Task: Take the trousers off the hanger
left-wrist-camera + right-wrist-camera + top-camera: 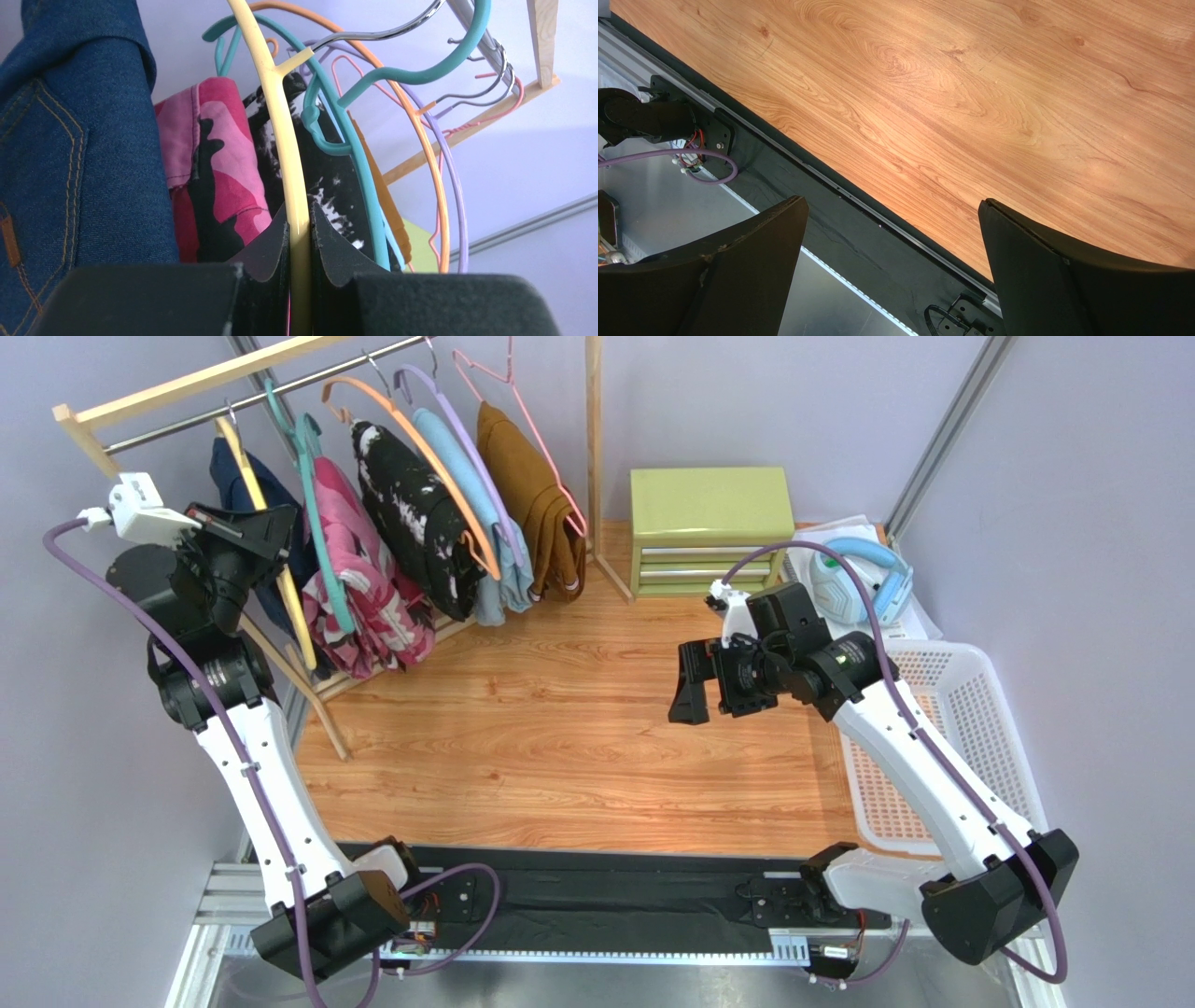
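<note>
Pinching the yellow hanger (281, 119), the left end effector (300, 224) is clamped on its thin arm up at the rack (211, 406). The navy trousers (77, 140) hang just left of it and the pink blotched trousers (217, 161) are beside them. The right end effector (892, 204) hovers wide open over the wooden desk (990, 84).

The navy trousers (77, 154) are stitched denim, the pink trousers (235, 164) matt cloth, the yellow hanger (281, 133) smooth plastic

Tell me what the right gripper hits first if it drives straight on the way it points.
Probably the bare wooden tabletop, near the black strip along its edge; nothing else shows ahead of the open right gripper.
</note>
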`<state>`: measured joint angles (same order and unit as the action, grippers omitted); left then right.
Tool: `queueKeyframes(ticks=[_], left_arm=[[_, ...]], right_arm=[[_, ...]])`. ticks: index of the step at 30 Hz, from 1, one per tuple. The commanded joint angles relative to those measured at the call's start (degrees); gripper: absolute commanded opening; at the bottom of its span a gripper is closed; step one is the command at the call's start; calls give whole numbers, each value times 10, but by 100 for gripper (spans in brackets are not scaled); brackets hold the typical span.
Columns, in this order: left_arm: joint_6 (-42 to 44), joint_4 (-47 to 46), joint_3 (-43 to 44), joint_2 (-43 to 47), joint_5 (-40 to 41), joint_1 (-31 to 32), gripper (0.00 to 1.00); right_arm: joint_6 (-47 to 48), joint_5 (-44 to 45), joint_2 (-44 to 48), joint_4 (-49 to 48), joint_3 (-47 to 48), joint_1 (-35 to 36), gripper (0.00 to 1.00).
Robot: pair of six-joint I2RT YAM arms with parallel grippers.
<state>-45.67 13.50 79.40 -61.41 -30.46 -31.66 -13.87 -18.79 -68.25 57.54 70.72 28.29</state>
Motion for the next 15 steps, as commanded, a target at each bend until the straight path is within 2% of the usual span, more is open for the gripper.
queueKeyframes(ticks=[1,4,15], left_arm=[[60,-211,-36,44,8,-5,0],[73,-210,-29,43,-11,-5,0],[27,-254,-17,37,-14,-5,0]], right_arm=[[17,-14,-2,-25,-1,-8,100],[18,-18,-2,-26,1,-9,100],[19,-18,-1,-27,0,-9,100]])
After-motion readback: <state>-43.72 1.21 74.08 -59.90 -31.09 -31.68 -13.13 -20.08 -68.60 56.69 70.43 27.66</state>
